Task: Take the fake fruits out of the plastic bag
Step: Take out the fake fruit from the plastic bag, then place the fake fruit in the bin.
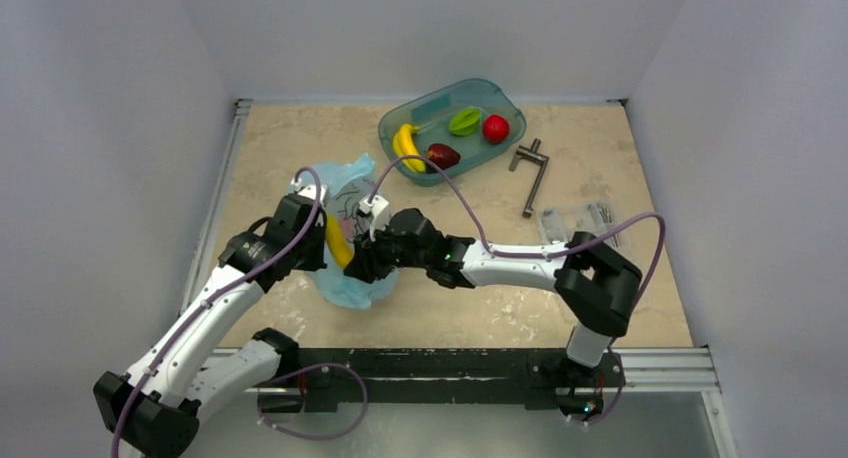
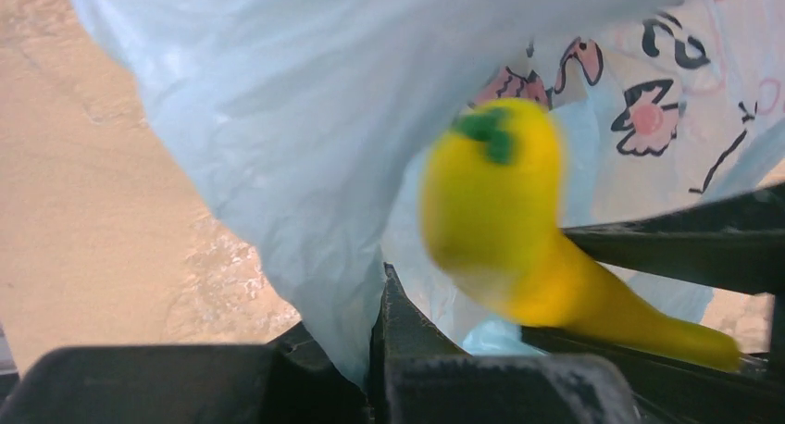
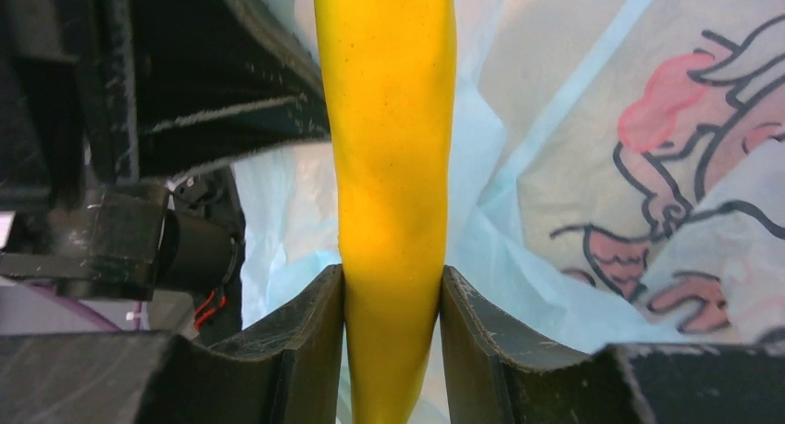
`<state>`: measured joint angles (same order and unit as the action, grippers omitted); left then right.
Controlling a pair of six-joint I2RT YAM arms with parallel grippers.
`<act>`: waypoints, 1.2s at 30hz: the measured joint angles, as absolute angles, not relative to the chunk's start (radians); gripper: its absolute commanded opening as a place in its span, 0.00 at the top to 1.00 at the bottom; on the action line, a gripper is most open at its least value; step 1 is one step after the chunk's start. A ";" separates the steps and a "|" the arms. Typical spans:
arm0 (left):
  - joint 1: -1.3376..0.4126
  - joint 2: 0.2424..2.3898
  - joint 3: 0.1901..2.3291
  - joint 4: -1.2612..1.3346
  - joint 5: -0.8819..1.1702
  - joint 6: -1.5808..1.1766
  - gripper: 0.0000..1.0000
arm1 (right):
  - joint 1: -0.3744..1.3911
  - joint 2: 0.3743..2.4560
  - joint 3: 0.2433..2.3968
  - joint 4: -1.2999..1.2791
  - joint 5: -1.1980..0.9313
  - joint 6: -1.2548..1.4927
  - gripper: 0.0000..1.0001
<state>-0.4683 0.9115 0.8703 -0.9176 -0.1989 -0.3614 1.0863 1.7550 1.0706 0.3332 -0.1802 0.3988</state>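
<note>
My right gripper [image 3: 392, 304] is clamped on the curved yellow plastic banana [image 3: 393, 146], one finger pressed flat to each side of its smooth, faintly speckled skin. From the left wrist view the banana's far end is blunt, with a green tip, and a little blurred. The banana lies over the crinkly light-blue plastic bag [image 1: 352, 283], across its middle, with the bag's pink-and-black cartoon print just behind it. The banana is bare, with no film wrapped around it. My left gripper [image 2: 366, 350] is closed tight, with a fold of the bag pinched between its fingers at the bag's left side, so the film hangs down from them.

Left of the bag the metal rail [image 1: 222, 193] of the beige marbled tabletop [image 1: 634, 340] runs close by. On the near side of the bag the tabletop is bare; to its right lie a metal tool and a clear parts box. Beyond the bag, to the right, stands a teal plastic tray [image 1: 497, 86] holding a second yellow banana [image 1: 405, 146], a small dark maroon round fruit [image 1: 441, 156], a green ridged fruit [image 1: 464, 122] and a bright red round fruit [image 1: 495, 129]. It stands close to the bag.
</note>
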 measured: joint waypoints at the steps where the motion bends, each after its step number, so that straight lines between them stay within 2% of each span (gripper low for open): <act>1: -0.468 0.907 0.870 -0.920 -0.213 -0.367 1.00 | 1.087 1.739 1.064 0.316 -0.179 0.399 1.00; 12: -0.461 0.895 0.870 -0.959 -0.333 -0.413 1.00 | 1.066 1.423 1.008 0.216 0.019 0.350 1.00; 16: -0.395 0.902 0.871 -0.959 -0.321 -0.411 1.00 | 1.016 1.374 1.006 0.192 0.064 0.322 1.00; 25: -0.321 0.968 0.956 -0.955 -0.299 -0.399 1.00 | 0.848 1.346 0.991 0.115 0.179 0.294 1.00; 30: -0.294 1.051 1.017 -0.917 -0.299 -0.363 1.00 | 0.765 1.467 1.069 0.073 0.190 0.297 1.00; 32: -0.271 1.071 1.016 -0.902 -0.283 -0.346 0.93 | 0.721 1.549 1.132 0.047 0.188 0.299 1.00; 36: -0.212 1.072 1.001 -0.881 -0.233 -0.316 0.67 | 0.647 1.702 1.277 -0.008 0.181 0.304 1.00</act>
<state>-0.2119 1.0721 1.0008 -0.8810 -0.2329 -0.3157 0.6472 1.7020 1.2774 -0.0082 0.1806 0.3042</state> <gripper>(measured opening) 0.176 0.353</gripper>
